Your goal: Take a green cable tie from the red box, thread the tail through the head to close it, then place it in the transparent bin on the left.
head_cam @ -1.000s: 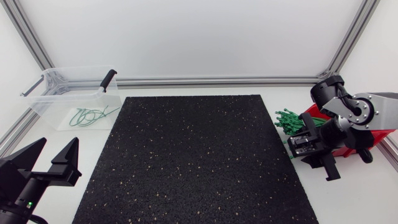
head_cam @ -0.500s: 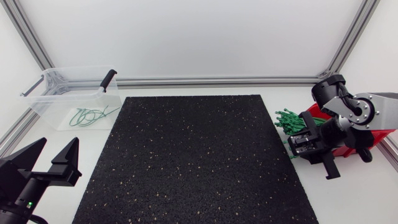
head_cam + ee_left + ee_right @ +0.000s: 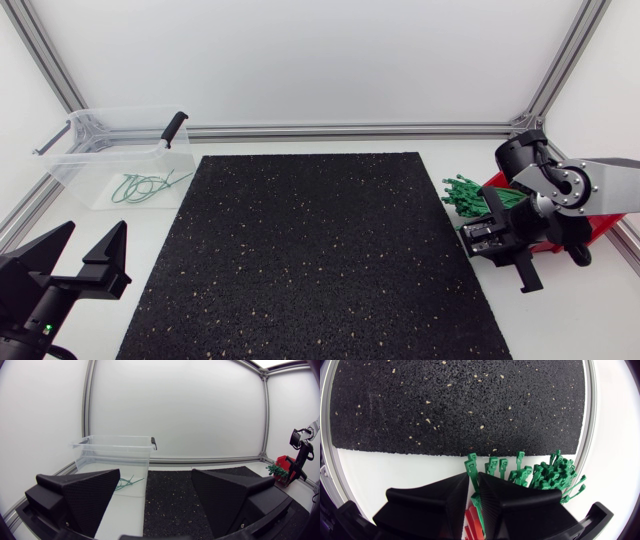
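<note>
The right end effector (image 3: pixel 473 476) is shown clamped on a green cable tie (image 3: pixel 471 466) at the edge of the tie bundle (image 3: pixel 551 474) by the red box (image 3: pixel 497 181). The left end effector (image 3: pixel 156 472) is held with its fingers apart, near the transparent bin (image 3: pixel 112 442), in which looped ties (image 3: pixel 145 186) are seen.

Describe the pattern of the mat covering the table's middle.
The mat is black, speckled with small pale tan flecks; the right wrist view shows it best.

white tabletop (image 3: pixel 560 320); black speckled rubber mat (image 3: pixel 320 250) across its centre; aluminium rail (image 3: pixel 350 130) along the 12 o'clock edge, struts slanting off at 10 and 2; plain white wall panels (image 3: pixel 300 60) behind; light even
</note>
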Tool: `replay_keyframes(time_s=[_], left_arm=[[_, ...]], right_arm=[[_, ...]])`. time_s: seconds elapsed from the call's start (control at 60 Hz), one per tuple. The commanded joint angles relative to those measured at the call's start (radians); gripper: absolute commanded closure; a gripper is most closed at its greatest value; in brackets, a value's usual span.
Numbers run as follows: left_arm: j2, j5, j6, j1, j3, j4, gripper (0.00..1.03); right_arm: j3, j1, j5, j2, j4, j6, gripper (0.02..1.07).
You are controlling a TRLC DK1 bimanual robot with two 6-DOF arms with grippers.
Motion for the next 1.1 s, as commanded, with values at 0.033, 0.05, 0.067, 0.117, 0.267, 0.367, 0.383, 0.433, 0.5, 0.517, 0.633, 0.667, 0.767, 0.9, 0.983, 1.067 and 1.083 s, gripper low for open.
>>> replay_keyframes(time_s=[0.033,0.05,0.067,0.117,0.267,0.367,0.383,0.433,0.5,0.517,0.633,0.667,0.767,0.9,0.983,1.067,1.083], left_arm=[[-0.001,0.003,-0.001,-0.012,-0.039,-0.026,0.04],[0.001,0.003,-0.001,-0.012,-0.039,-0.026,0.04],[-0.001,0.003,-0.001,-0.014,-0.039,-0.026,0.04],[-0.001,0.003,-0.001,-0.014,-0.039,-0.026,0.04],[0.001,0.003,-0.001,-0.018,-0.039,-0.026,0.04],[0.001,0.003,-0.001,-0.018,-0.039,-0.026,0.04],[0.001,0.003,-0.001,-0.018,-0.039,-0.026,0.04],[0.001,0.001,-0.001,-0.018,-0.039,-0.026,0.04],[0.001,0.003,-0.001,-0.018,-0.039,-0.026,0.04],[0.001,0.003,-0.001,-0.018,-0.039,-0.026,0.04],[0.001,0.003,-0.001,-0.018,-0.039,-0.026,0.04],[0.001,0.003,-0.001,-0.018,-0.039,-0.026,0.04],[0.001,0.003,-0.001,-0.018,-0.039,-0.027,0.04],[0.001,0.001,-0.001,-0.018,-0.039,-0.027,0.04],[0.001,0.001,-0.001,-0.018,-0.039,-0.027,0.04],[0.001,0.003,-0.001,-0.018,-0.039,-0.029,0.04],[0.001,0.001,-0.001,-0.018,-0.039,-0.027,0.04]], right_arm=[[-0.014,0.005,0.005,-0.01,-0.001,-0.023,0.97],[-0.014,0.006,0.005,-0.015,-0.001,-0.023,0.97],[-0.014,0.006,0.005,-0.018,-0.001,-0.025,0.97],[-0.012,0.009,0.005,-0.03,-0.005,-0.023,0.97],[-0.006,0.012,0.005,-0.059,-0.025,-0.023,0.97],[-0.001,0.014,0.005,-0.071,-0.035,-0.02,0.97],[-0.001,0.014,0.003,-0.073,-0.038,-0.02,0.98],[0.003,0.017,0.003,-0.082,-0.047,-0.017,0.98],[0.014,0.02,-0.004,-0.093,-0.062,-0.011,0.99],[0.017,0.022,-0.006,-0.096,-0.065,-0.008,0.99],[0.049,0.028,-0.043,-0.114,-0.101,0.019,0.99],[0.057,0.029,-0.054,-0.12,-0.111,0.026,0.99],[0.078,0.029,-0.092,-0.137,-0.124,0.041,0.99],[0.111,0.029,-0.149,-0.143,-0.156,0.081,0.99],[0.121,0.029,-0.176,-0.143,-0.166,0.102,0.99],[0.144,0.031,-0.215,-0.14,-0.188,0.128,0.99],[0.149,0.031,-0.225,-0.14,-0.194,0.133,0.99]])
